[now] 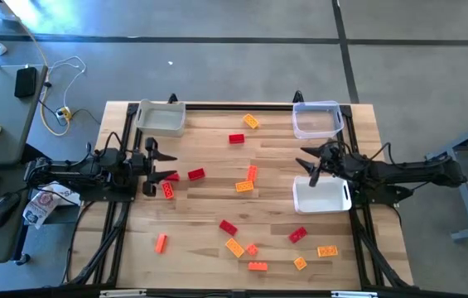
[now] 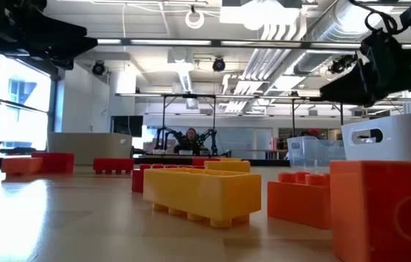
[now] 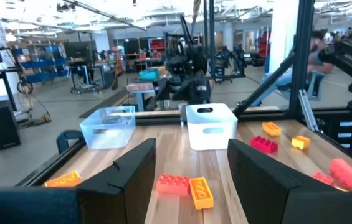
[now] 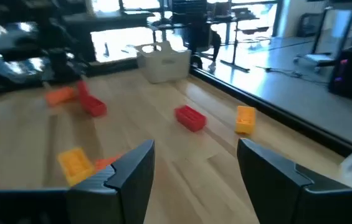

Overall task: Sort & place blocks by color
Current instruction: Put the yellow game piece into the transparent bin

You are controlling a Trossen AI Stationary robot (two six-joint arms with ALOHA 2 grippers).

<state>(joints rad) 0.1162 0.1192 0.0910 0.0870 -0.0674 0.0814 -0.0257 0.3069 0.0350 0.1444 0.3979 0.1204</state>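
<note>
Several red, orange and yellow-orange blocks lie flat and scattered on the wooden table (image 1: 209, 207): a red block (image 1: 195, 174) and another red block (image 1: 168, 189) just off my left gripper, an orange block (image 1: 252, 173) and a yellow one (image 1: 244, 186) mid-table, and more near the front edge. My left gripper (image 1: 166, 163) hovers open at the table's left side, pointing level toward the right. My right gripper (image 1: 308, 165) hovers open at the right side, above the near white bin's far edge. Both wrist views show nothing between the fingers of the left gripper (image 3: 191, 155) or the right gripper (image 4: 195, 149).
A white bin (image 1: 161, 117) stands at the far left corner and a clear bin (image 1: 316, 118) at the far right. A second white bin (image 1: 321, 196) sits at the right edge under my right arm. A dark frame rims the table. People sit in the room beyond.
</note>
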